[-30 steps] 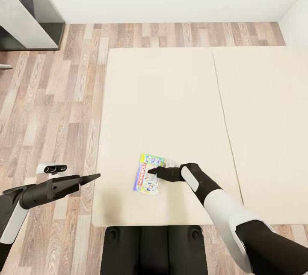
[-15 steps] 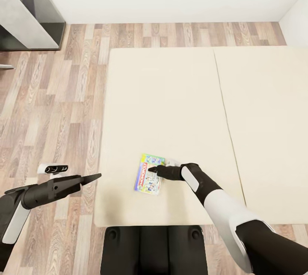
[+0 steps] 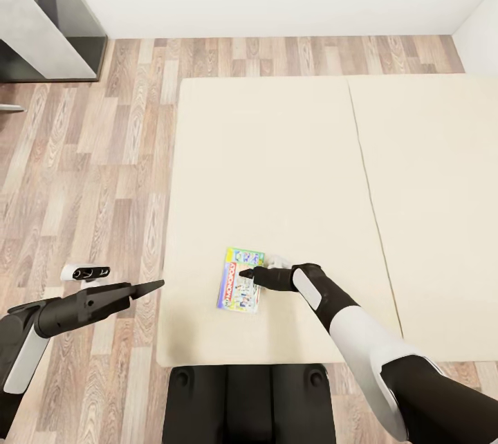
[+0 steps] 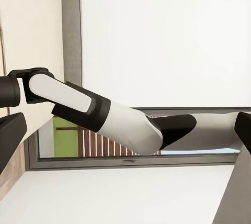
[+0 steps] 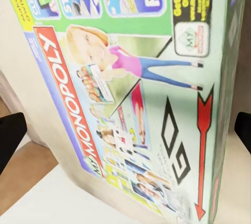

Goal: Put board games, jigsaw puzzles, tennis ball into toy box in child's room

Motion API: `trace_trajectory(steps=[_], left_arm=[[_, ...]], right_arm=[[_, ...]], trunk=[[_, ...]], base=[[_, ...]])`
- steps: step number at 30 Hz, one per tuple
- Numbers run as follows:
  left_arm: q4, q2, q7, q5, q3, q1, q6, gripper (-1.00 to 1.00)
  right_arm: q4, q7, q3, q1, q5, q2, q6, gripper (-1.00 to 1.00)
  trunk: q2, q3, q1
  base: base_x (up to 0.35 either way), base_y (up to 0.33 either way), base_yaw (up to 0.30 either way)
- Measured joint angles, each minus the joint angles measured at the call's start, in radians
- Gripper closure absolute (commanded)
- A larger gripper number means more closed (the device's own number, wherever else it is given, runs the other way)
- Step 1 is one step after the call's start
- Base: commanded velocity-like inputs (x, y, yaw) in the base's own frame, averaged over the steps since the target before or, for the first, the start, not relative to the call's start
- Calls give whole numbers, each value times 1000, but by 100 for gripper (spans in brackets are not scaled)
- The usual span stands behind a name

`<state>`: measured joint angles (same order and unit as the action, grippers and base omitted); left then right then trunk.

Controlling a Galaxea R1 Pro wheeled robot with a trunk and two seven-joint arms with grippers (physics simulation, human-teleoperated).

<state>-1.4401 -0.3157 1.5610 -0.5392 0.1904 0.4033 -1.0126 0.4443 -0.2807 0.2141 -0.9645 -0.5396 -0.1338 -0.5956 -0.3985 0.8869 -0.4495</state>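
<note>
The board game (image 3: pixel 239 280), a flat printed box with a red banner reading MONOPOLY, lies flat on the bed (image 3: pixel 277 174), close to the bed's near edge. The pale thing at its side nearest the right tool is that tool's own camera. The right tool (image 3: pixel 247 278) sits right over the board game with its tip above the box's middle. In the right wrist view the box (image 5: pixel 130 93) spreads between the two dark fingertips (image 5: pixel 10 137), which stand wide apart at either side, not closed on anything. Whether the tips touch the box cannot be told.

The left tool (image 3: pixel 153 285) hangs over the wood floor (image 3: pixel 90 174), just beside the bed's edge and well apart from the board game, its tip pointing toward the bed. Its fingers look close together as a thin point in the head view, but whether they are fully together cannot be told. Far beyond the left tool, at the wall, stands an open shelf unit.
</note>
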Motion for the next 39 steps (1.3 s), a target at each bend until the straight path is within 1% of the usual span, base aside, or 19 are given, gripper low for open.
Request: trace_trajectory(steps=[10,16,21,31,39], left_arm=[[0,0,0,0,0,0,0,-100],[0,0,0,0,1,0,0,-100],[0,0,1,-1,2,0,0,-100],[0,0,2,-1,2,0,0,-100],[0,0,0,-1,1,0,0,-100]], right_arm=[[0,1,0,0,-1,-1,0,-100],[0,1,1,0,0,-1,1,-100],[0,2,1,0,0,-2,2,-100],[0,1,1,0,0,-2,2,-100],[0,2,0,0,0,-2,3,-100]], trunk=[[0,0,0],[0,0,0],[0,0,0],[0,0,0],[0,0,0]], base=[[0,87,0],[0,193,0],[0,77,0],[0,193,0],[0,23,0]])
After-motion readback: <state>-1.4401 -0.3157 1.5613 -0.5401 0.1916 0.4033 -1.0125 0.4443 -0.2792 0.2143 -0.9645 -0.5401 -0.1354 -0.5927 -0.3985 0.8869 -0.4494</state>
